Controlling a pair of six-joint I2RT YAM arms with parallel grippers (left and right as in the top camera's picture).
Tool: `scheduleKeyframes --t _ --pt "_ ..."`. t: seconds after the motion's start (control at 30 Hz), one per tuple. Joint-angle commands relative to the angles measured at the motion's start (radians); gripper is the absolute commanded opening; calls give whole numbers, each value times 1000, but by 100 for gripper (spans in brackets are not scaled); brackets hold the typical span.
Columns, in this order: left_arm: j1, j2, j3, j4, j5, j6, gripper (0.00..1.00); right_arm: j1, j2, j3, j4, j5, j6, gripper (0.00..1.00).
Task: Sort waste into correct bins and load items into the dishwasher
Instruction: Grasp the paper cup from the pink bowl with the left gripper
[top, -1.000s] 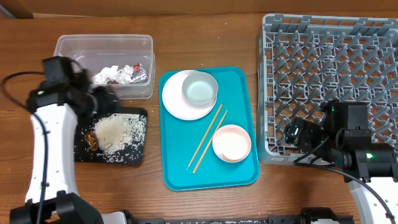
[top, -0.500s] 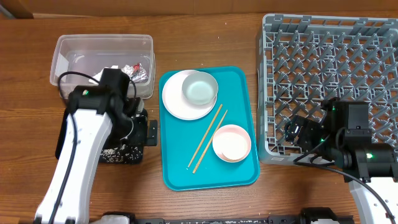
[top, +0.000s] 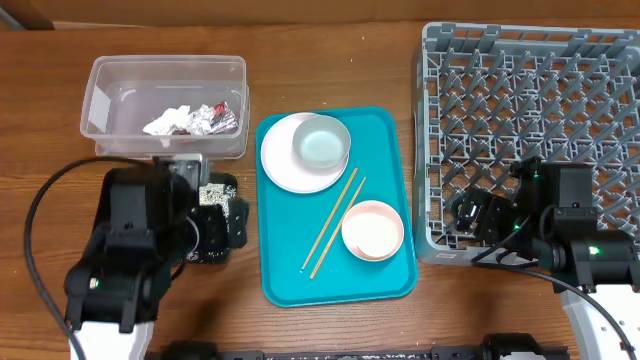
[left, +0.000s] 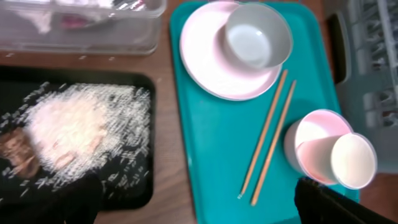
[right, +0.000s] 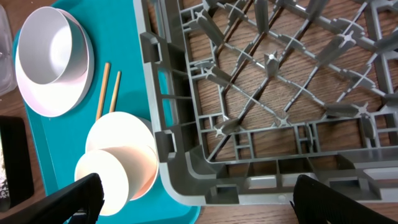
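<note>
The teal tray (top: 388, 272) sits mid-counter between the shallow black tray (left: 134, 190) on its left and the big grey dish rack (top: 530, 100) on its right. On it lie the white plate (top: 283, 165) with the pale grey bowl (top: 321, 142) resting on top, the pink bowl (top: 372, 229) nearer the front, and the two chopsticks (top: 335, 220) between them.

The left arm is bent high over the black tray and hides much of it from above. Its end effector (left: 196, 199) gapes wide, holding nothing, above the rice grains (left: 74, 130) and the brown scrap (left: 15, 152). The right end effector (right: 199, 199) hangs at the rack's front left corner, also spread wide and empty.

The chopsticks lie side by side, slanting from the plate's edge down toward the tray's front left. The napkin (top: 165, 122) and foil wrappers (top: 215, 118) lie in the clear tub (top: 168, 62).
</note>
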Motion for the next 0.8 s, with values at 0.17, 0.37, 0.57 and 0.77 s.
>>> scheduleKeyframes --t 0.17,0.37,0.57,0.77 --pt "-246 417 182 58 74 28 97 1 -4 80 -60 134 47 100" --pt "-486 722 356 64 50 27 100 1 -3 82 -115 276 179 100" --pt "-624 886 359 99 57 27 97 1 -3 82 -115 275 179 100" --pt "-641 964 359 104 57 -5 29 1 -3 82 -118 275 179 100"
